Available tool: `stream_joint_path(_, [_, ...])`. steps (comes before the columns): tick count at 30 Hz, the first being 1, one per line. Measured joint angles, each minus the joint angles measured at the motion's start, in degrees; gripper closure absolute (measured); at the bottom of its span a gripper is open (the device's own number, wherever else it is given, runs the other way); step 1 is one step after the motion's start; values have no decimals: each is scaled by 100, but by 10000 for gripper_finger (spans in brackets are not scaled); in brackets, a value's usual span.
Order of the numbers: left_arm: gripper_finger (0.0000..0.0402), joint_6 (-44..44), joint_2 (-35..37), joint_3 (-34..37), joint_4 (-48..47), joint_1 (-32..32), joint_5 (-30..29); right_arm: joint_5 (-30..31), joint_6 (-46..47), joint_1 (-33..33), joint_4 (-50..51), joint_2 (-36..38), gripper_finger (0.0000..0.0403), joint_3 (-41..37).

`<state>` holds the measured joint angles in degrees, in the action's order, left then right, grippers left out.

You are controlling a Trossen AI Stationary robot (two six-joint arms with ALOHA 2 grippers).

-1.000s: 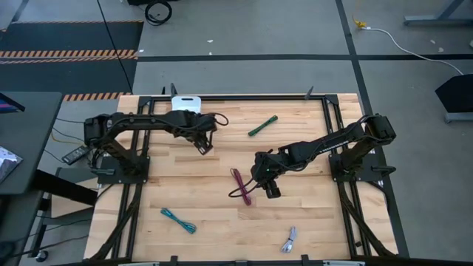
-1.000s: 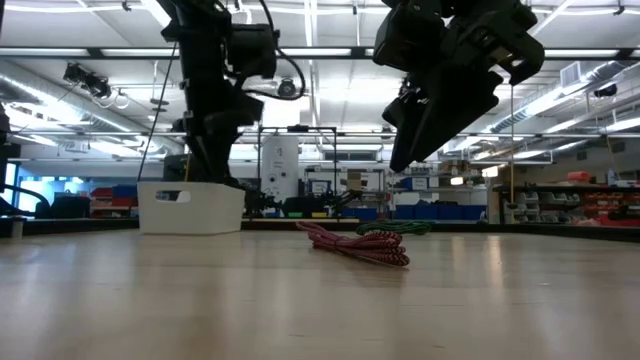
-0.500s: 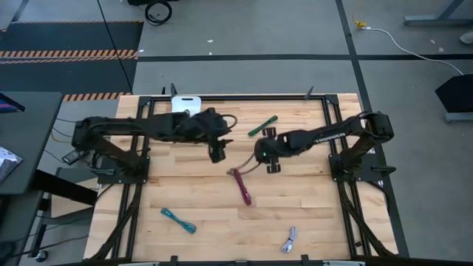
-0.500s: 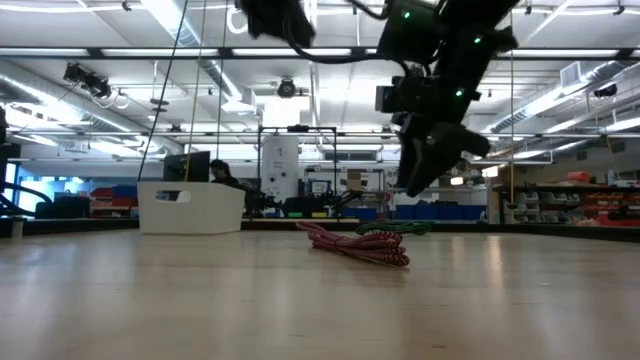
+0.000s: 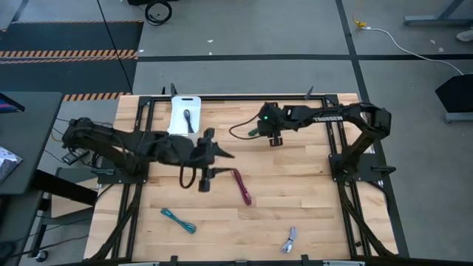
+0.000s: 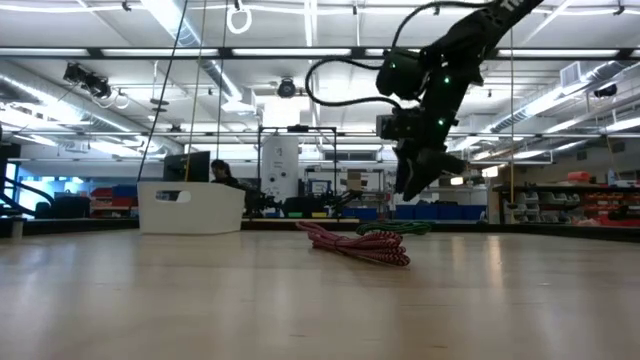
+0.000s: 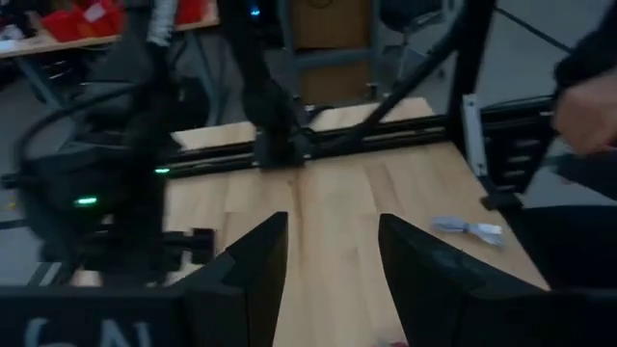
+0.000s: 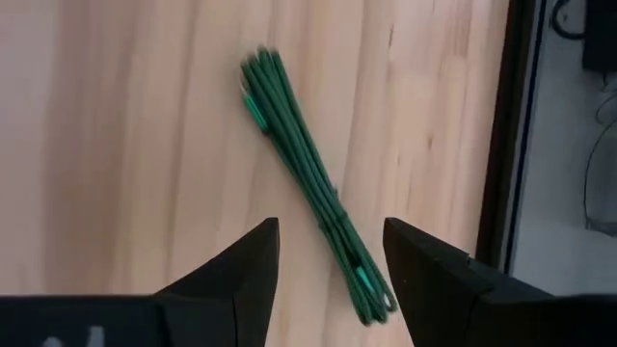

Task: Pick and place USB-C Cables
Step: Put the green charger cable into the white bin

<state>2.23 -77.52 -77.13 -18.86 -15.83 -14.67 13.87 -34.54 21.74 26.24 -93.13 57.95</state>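
Right gripper (image 8: 328,253) spread wide, hanging directly above the dark green cable (image 8: 310,219) near the table's (image 5: 310,222) far edge, not touching it. Left gripper (image 7: 330,253) also parted, empty, high above the magenta cable (image 5: 242,185) mid-table. Elsewhere: teal cable (image 5: 178,220) and pale lilac-grey cable (image 5: 289,238) toward the near edge, a dark cable (image 5: 189,120) inside the white bin (image 5: 176,118).
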Motion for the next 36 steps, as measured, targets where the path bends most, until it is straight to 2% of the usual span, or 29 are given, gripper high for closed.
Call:
stream_joint_path(7, [230,-206,-15,507,493,-464,-60,-20,-426,245,263,-573,209,25])
stream_joint_path(13, [230,-596,-12,634,548,-724,-75,181,-614,307,338,-1046,211,558])
stream_joint_path(23, [230,-654,-13,637,521,-1157,-303,-191,-905,526,1539,-1861,224,1480])
stream_joint_path(28, [230,-647,-13,637,500,-1247,-588,-301,-910,589,1708,-2076,233,1679])
stream_joint_path(32, [230,-783,-13,635,327,-1246,-707,-404,-846,579,1807,-2057,265,1761])
stream_joint_path(36, [230,-966,-13,635,-12,-1246,-1191,-457,-608,491,1780,-1916,342,1815])
